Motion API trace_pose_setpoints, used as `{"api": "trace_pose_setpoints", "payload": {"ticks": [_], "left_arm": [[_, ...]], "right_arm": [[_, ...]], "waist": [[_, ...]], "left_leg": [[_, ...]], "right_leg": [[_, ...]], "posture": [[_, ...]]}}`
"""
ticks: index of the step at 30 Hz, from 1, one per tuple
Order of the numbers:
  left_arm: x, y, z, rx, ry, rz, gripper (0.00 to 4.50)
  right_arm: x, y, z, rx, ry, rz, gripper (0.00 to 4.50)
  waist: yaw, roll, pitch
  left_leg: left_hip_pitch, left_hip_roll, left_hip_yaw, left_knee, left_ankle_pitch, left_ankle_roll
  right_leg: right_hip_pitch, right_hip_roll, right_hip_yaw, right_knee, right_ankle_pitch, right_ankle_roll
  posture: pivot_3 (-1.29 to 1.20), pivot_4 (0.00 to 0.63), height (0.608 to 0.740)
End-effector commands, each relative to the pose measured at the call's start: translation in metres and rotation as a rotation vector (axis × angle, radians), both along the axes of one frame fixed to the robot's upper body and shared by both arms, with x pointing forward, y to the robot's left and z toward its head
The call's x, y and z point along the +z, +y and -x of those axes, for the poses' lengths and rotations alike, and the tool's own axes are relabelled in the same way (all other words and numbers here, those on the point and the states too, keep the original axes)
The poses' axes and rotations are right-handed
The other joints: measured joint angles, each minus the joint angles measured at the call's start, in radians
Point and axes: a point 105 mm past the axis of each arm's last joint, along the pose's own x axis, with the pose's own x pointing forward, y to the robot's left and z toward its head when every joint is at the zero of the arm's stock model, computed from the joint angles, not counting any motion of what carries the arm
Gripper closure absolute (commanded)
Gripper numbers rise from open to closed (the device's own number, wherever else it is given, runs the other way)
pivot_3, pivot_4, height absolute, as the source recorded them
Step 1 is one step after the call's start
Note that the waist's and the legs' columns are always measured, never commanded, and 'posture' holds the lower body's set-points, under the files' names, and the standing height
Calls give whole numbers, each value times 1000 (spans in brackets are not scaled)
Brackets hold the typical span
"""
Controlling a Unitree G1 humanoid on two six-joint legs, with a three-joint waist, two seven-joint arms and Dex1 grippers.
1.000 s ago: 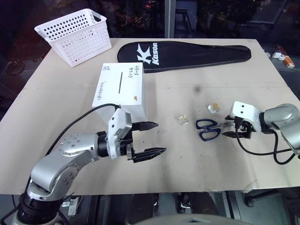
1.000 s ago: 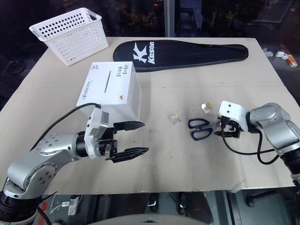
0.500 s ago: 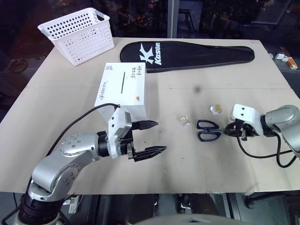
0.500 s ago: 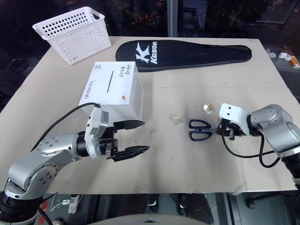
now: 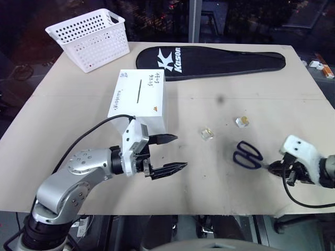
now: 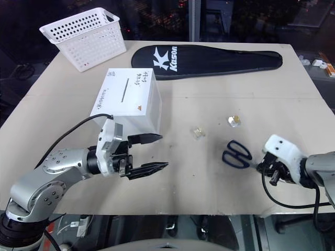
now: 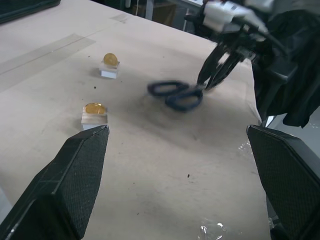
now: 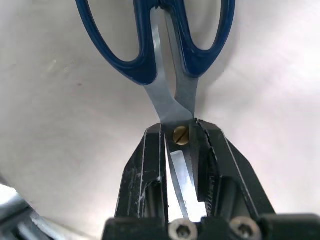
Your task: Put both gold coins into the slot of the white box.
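Two gold coins in clear cases lie mid-table, one (image 5: 206, 133) nearer the white box (image 5: 137, 107) and one (image 5: 242, 121) farther right; the left wrist view shows them too, the nearer coin (image 7: 94, 108) and the farther coin (image 7: 110, 59). The box stands upright with its dark slot (image 5: 139, 90) on top. My left gripper (image 5: 180, 151) hovers open in front of the box, pointing right toward the coins. Near the front right edge, my right gripper (image 5: 272, 167) is shut on the blades of blue-handled scissors (image 5: 247, 155), gripping at the pivot screw (image 8: 180, 135).
A white perforated basket (image 5: 91, 39) stands at the back left. A long black racket cover (image 5: 209, 56) lies along the back. The table's front edge runs just in front of my right gripper.
My right gripper closed on the scissors' blades and dragged the scissors back toward the front right edge, away from the coins. The left arm has stayed put.
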Motion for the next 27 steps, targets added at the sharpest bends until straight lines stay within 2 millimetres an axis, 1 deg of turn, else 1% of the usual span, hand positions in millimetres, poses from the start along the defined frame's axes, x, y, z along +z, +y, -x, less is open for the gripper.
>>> {"api": "trace_pose_setpoints", "payload": {"ticks": [1,4,7,8,9,11,12,14,16,17,19,20,21,22,23,27], "left_arm": [[7,-5,0,-29,-28,13,0],[8,-9,-2,-47,-29,16,0],[9,-11,-3,-65,-32,14,0],[10,-11,-4,-64,-33,14,0],[10,-11,-5,-64,-33,14,0],[12,-7,-7,-56,-34,13,0],[12,-6,-8,-53,-34,11,0],[11,-5,-9,-46,-33,13,0],[12,-5,-10,-36,-30,26,0],[12,-5,-10,-35,-30,28,0],[13,-6,-10,-37,-32,29,0],[13,-6,-10,-38,-33,30,0],[13,-6,-10,-40,-35,30,0],[14,-6,-10,-42,-38,30,0],[15,-6,-9,-41,-41,31,0],[18,-4,-10,-38,-63,23,0]], "right_arm": [[17,-30,-8,-336,-105,8,4313],[14,-38,-15,-487,-129,-31,4313],[6,-40,-20,-554,-124,-67,4313],[5,-42,-21,-568,-126,-61,3813],[4,-44,-21,-580,-128,-54,3151],[10,-42,-23,-577,-166,-49,2333],[17,-36,-26,-554,-199,-66,1855],[34,-15,-36,-463,-285,-146,913],[51,17,-48,-353,-361,-256,913],[56,30,-53,-312,-379,-287,913],[58,45,-62,-277,-386,-324,913],[58,48,-65,-272,-383,-338,1348],[56,51,-71,-283,-376,-346,1520],[53,54,-77,-279,-368,-343,1840],[51,56,-83,-283,-366,-340,2298],[45,62,-99,-283,-343,-345,2298]], "waist": [[0,0,0],[3,1,0],[3,1,0],[3,1,0],[3,1,0],[3,1,0],[1,1,0],[-10,1,0],[-19,1,0],[-23,1,0],[-24,1,0],[-20,1,0],[-17,1,0],[-17,1,0],[-19,1,0],[-19,1,0]], "left_leg": [[0,0,0,0,0,0],[0,0,-1,0,0,1],[-1,-1,-1,0,0,1],[-1,-1,0,0,0,1],[-1,-1,0,0,0,0],[-1,-1,0,0,1,-2],[-1,-1,0,0,1,-2],[-1,-1,1,0,1,-1],[-1,-1,0,0,0,0],[0,-1,0,0,0,1],[0,0,0,-1,0,1],[0,0,-1,-1,0,1],[0,0,-1,-1,0,0],[-1,-1,-1,-1,1,-1],[-1,-1,-1,0,1,-2],[-1,-2,1,0,1,-2]], "right_leg": [[0,0,0,0,0,0],[0,0,0,0,0,0],[0,0,0,1,0,0],[0,0,0,1,0,0],[0,0,0,0,0,0],[-1,1,0,0,0,0],[-1,1,0,0,0,0],[-1,1,1,0,0,0],[-1,2,1,0,0,0],[-1,2,1,0,0,0],[-1,2,1,1,0,0],[-1,2,0,1,0,0],[-1,2,0,1,0,0],[-1,2,0,1,0,0],[-1,1,0,1,0,0],[-1,0,1,0,0,0]], "posture": [[0,150,738],[0,150,738],[0,150,738],[0,150,738],[0,150,738],[0,150,738],[0,150,738],[0,150,738],[0,150,738],[0,150,738],[0,150,738],[0,150,738],[0,150,738],[0,150,738],[0,150,738],[0,150,738]]}}
